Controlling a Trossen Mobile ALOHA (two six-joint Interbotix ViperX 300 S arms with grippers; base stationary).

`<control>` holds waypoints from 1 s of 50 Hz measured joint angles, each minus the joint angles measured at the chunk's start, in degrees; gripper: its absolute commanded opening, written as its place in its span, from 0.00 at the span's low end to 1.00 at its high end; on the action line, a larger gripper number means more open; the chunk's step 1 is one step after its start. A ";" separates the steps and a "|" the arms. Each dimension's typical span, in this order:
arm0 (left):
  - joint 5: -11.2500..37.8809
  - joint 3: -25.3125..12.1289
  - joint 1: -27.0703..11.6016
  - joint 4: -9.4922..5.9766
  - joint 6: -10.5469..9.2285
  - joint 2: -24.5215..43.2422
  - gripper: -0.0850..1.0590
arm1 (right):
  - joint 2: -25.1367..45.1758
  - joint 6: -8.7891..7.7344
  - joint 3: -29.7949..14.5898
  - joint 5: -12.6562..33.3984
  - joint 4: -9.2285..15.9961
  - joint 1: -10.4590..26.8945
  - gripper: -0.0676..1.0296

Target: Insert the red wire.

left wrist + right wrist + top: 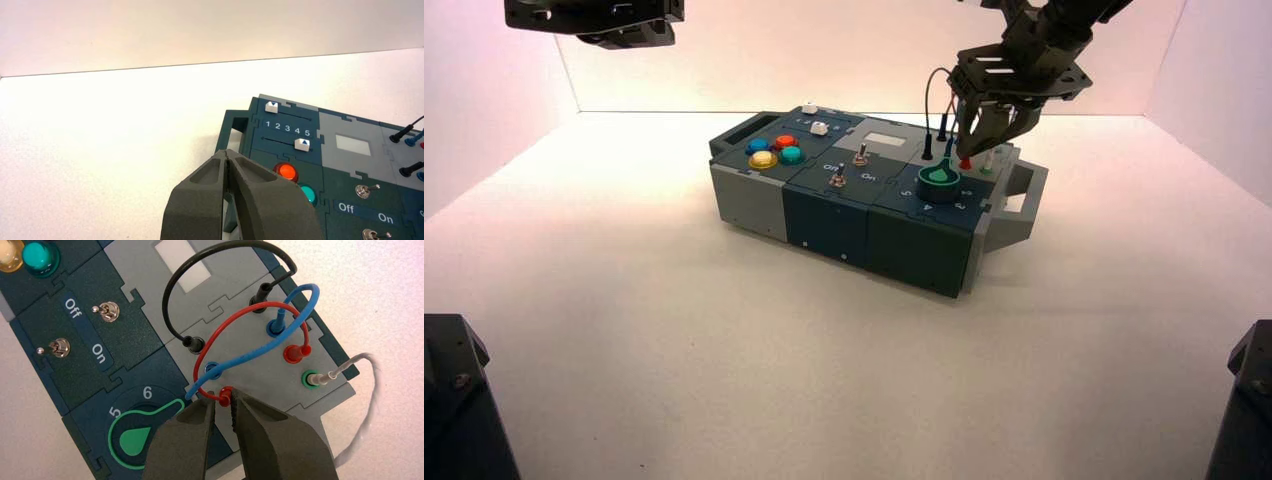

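Apparently, both plugs (296, 353) of red wire (232, 318) are seated in box (260, 370), right gripper (222, 396) poised at one, fingers parted; left gripper (226, 153) is parked high left, fingers closed.

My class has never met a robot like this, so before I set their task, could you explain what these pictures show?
These show a robot with two arms, each ending in a gripper. The high view looks down from above and behind the arms; the other two come from cameras on the left and right wrists.

On the table lies a box with coloured buttons, sliders, switches, a green knob and wires.

The right gripper is at the box's right end, its fingers slightly apart around one plug of the red wire, so it does not look firmly gripped. The left gripper waits, shut and holding nothing, beyond the box's left end.
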 measured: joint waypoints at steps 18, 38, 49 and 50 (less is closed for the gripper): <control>0.00 0.00 0.00 0.00 0.00 0.00 0.05 | -7.03 0.00 1.41 1.76 0.00 0.44 0.23; -0.09 0.00 0.00 0.00 0.00 0.00 0.05 | -10.46 -0.09 2.55 1.32 -0.09 0.53 0.23; -0.09 0.00 0.00 0.00 0.09 0.09 0.05 | -15.12 -0.09 5.54 -1.76 -0.09 0.53 0.23; -0.09 0.09 0.09 0.00 0.00 0.09 0.05 | -16.26 -0.09 6.06 -2.46 -0.09 0.53 0.23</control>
